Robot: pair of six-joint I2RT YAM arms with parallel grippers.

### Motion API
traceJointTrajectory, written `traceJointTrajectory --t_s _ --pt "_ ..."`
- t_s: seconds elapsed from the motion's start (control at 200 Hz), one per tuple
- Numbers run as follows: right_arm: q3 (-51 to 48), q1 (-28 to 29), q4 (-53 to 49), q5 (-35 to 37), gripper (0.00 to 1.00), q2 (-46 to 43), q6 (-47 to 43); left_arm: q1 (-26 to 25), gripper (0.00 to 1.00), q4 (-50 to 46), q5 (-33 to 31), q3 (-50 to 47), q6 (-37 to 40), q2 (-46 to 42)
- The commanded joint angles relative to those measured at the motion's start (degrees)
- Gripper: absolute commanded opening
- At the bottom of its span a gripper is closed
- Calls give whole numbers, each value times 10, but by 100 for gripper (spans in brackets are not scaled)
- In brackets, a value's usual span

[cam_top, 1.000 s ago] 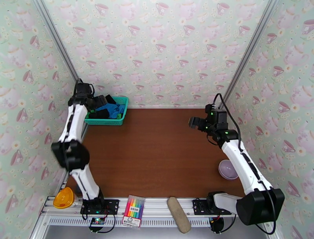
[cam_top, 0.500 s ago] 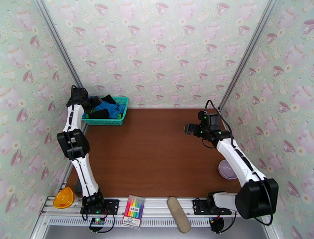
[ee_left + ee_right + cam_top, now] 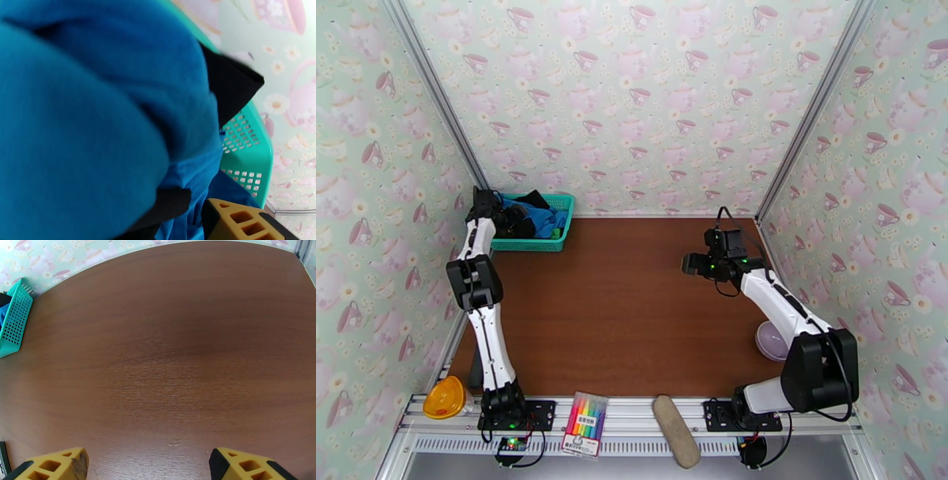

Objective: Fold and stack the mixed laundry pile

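Left gripper: down in the teal mesh basket, pressed against cloth, grip impossible to tell
Right gripper: fingers spread wide above the brown table
Laundry pile: blue garment over black garment, heaped in the basket

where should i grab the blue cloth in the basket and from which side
Pinch a raised fold of the blue garment from above: it lies bunched on the pile, and the basket's mesh walls block a sideways approach.
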Motion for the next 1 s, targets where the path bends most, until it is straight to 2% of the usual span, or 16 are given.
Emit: traceJointTrajectory --t_s 0.0,0.321,0.581,0.626,0.686,0.726,0.771,0.881,0.997 --pt "23 13 0 8 82 15 0 4 74 49 -8 31 -14 14" --pt "53 43 -16 20 72 58 -1 7 71 107 -5 31 -28 32" --pt "86 60 -38 26 52 87 -10 19 59 119 1 73 -70 80" --pt "88 62 -39 25 48 89 -11 21 54 120 5 81 -78 88" --pt "91 65 -40 24 44 91 -11 23 42 123 13 92 -87 97" --pt "92 67 -40 23 41 91 -10 24 25 124 21 97 -94 100" --pt "92 69 -40 23 40 90 -10 25 0 130 34 98 -104 99" --pt "89 74 -38 22 37 79 -6 22 0 147 68 89 -121 73" --pt "71 79 -23 16 37 49 -2 10 0 161 90 52 -112 -4"
